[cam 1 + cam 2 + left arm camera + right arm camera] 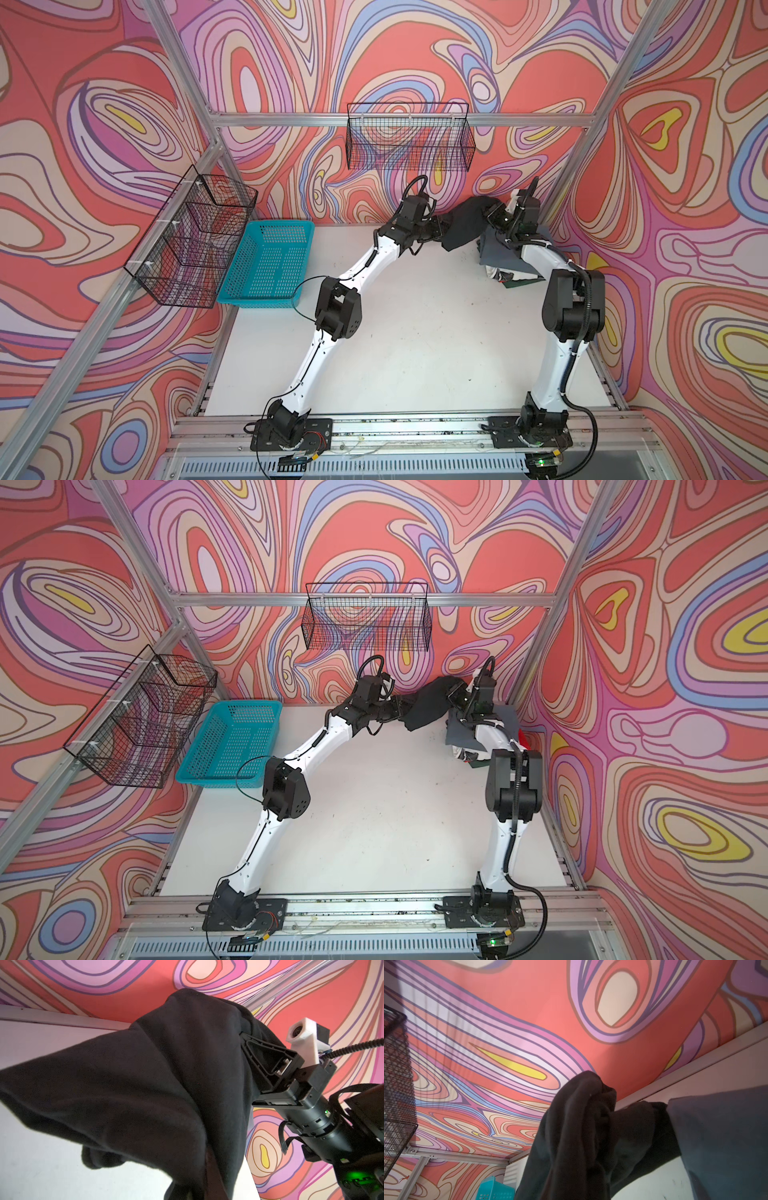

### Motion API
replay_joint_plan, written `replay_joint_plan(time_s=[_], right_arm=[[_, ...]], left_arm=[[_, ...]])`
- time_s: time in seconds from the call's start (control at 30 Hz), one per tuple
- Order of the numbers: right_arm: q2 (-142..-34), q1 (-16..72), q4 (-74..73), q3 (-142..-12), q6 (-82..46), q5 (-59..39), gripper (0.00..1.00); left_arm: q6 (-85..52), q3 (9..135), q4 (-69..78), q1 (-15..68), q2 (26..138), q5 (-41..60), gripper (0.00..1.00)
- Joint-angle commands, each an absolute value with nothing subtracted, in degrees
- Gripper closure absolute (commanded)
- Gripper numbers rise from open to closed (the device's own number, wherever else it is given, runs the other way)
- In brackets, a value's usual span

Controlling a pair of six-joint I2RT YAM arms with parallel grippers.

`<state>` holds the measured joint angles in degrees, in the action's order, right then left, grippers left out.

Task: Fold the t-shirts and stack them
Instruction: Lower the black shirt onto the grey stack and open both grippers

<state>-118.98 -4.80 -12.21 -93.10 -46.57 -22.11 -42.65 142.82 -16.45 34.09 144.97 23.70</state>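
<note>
Black t-shirt (461, 228), soft and floppy, hangs bunched above the far right of the worktop (415, 332) beside the grey tee (496, 253), left hand (438, 227) and right hand (492, 214) both pinched shut on it, so I'd regrip at shoulder corners.

White-shelled arms (313, 359) with black joints (336, 307), corrugated cables (593, 428), base plates (322, 428).

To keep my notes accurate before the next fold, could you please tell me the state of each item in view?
black t-shirt, bunched, held up between both claws
left claw, shut on black t-shirt
right claw, shut on black t-shirt
grey t-shirt, lying atop the pile
turquoise basket, upright, empty
</note>
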Motion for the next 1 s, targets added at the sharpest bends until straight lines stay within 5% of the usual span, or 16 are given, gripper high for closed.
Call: replay_joint_plan(time_s=[0.0,0.97], right_arm=[[-118.07,-7.04,-21.06,-93.72,-47.02,-22.31,1.00],[-96.77,-23.87,-40.42,-57.41,-53.85,-21.49,1.00]], left_arm=[[-42.45,145.01,-10.79,35.11,146.16,23.58,1.00],[-34.30,151.38,-3.61,42.51,154.94,19.25,1.00]])
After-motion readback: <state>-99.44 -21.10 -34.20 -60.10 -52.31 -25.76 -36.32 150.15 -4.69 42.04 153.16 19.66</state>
